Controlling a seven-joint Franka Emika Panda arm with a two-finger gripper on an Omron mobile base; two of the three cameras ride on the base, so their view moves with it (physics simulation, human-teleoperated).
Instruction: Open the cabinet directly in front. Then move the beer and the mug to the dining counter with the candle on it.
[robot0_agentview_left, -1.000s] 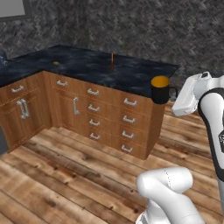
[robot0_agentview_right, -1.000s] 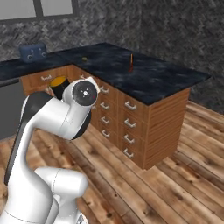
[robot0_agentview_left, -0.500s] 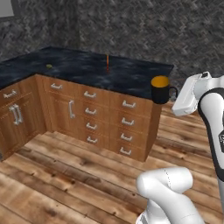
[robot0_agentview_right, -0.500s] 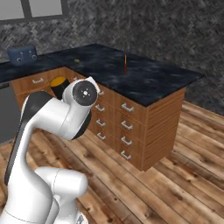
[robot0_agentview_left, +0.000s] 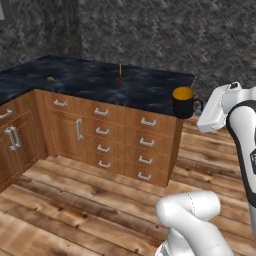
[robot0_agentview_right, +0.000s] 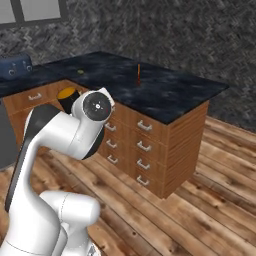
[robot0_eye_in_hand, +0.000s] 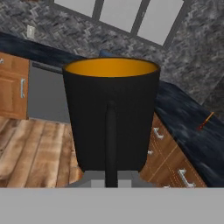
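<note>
**Op A:** I have the mug (robot0_agentview_left: 183, 102) in the claw (robot0_eye_in_hand: 110, 181), jaws clamped on its loop handle. It's carried upright in the air beside the near corner of the dining worktop (robot0_agentview_left: 145, 90), not yet over the stone. The candle (robot0_agentview_left: 120, 74) stands well in from the edge.

**Op B:** What worries you from here?

**Op A:** Mostly the grip. I'm holding by the handle alone, so the cup hangs off to one side; a quick swing could twist it in the jaws or let it slip. I also judge the worktop corner a risk: if I come in too low, the mug's base could clip the edge. And I'd set down away from the candle, since it's thin and would tip at a brush.

**Op B:** Anything you can't see?

**Op A:** The hand view has the mug right in front of the lens, so the finger tips are hard to make out against the black handle. In the right base view my own arm covers most of the mug; just its orange rim (robot0_agentview_right: 66, 93) peeks out. I can't tell where the beer is.
</note>
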